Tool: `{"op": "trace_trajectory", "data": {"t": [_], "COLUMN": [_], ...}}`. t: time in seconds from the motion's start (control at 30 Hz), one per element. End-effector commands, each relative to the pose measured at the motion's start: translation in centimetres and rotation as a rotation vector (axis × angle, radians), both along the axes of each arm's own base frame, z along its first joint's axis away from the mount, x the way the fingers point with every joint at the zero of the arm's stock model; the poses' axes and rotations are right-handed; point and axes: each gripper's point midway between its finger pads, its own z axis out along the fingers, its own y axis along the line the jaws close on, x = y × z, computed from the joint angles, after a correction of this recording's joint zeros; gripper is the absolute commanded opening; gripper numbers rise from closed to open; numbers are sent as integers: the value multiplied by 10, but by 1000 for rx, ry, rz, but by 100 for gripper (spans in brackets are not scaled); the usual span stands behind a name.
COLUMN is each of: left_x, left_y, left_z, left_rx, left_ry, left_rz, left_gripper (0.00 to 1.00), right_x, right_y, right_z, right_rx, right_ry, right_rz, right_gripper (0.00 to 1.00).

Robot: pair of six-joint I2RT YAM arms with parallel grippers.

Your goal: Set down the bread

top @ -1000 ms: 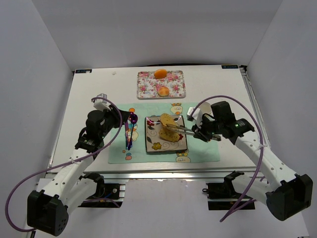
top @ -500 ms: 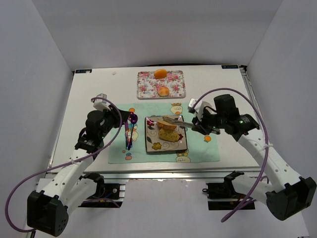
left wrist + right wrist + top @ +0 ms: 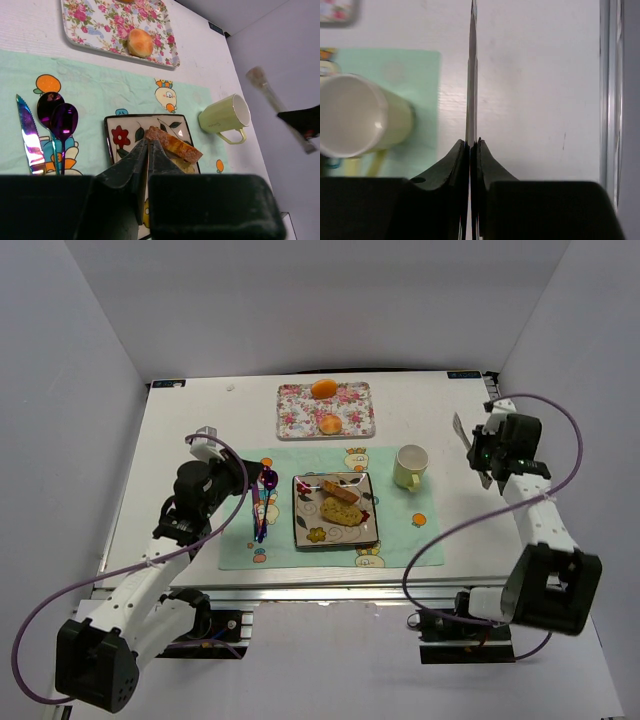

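A tan wedge slice (image 3: 341, 490) and a speckled olive-brown loaf (image 3: 342, 512) lie side by side on the square plate (image 3: 303, 531).

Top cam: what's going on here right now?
Both bread pieces, the brown loaf and the tan slice, lie on the square plate on the green placemat. The right gripper is off to the right, beyond the mug, its fingers shut on a thin metal utensil. The left gripper is shut and empty, hovering left of the plate by the cutlery.
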Motion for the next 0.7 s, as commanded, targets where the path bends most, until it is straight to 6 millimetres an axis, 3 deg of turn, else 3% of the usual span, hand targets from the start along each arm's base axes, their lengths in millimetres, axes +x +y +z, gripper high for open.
{"op": "trace_trajectory", "data": {"t": [0.0, 0.07, 0.1, 0.23, 0.33, 0.37, 0.4, 0.43, 0.47, 0.5, 0.63, 0.67], "left_x": [1, 1, 2, 3, 4, 4, 5, 5, 5, 5, 6, 6], "left_y": [-4, -5, -5, -5, -5, -4, -4, -3, -3, -3, -6, -6], "left_z": [7, 6, 6, 9, 10, 11, 12, 10, 11, 10, 7, 6], "left_rx": [-22, -21, -14, -1, -8, -8, -6, -4, -6, -6, -5, -3], "left_ry": [-25, -19, -20, -16, -19, -19, -18, -15, -18, -15, -7, -5], "left_rz": [-22, -25, -28, -29, -21, -20, -17, -14, -12, -12, -26, -28], "left_gripper": [17, 18, 18, 22, 24, 25, 26, 28, 29, 29, 30, 30], "right_x": [12, 18, 12, 12, 2, 0, -12, -13, -16, -21, -21, -13], "right_y": [-34, -41, -44, -54, -59, -61, -62, -64, -67, -70, -76, -79], "right_z": [-47, -73, -91, -122, -138, -138, -144, -137, -135, -134, -108, -88], "right_rx": [41, -1, -6, -11, -16, -10, 9, 15, 9, -14, -44, -56], "right_ry": [49, 58, 94, 142, 205, 213, 260, 249, 250, 263, 235, 188], "right_rz": [-165, -158, -161, -162, -152, -147, -124, -116, -119, -103, -134, -138], "right_gripper": [0, 0, 0, 0, 17, 26, 43, 64, 64, 79, 86, 88]}}
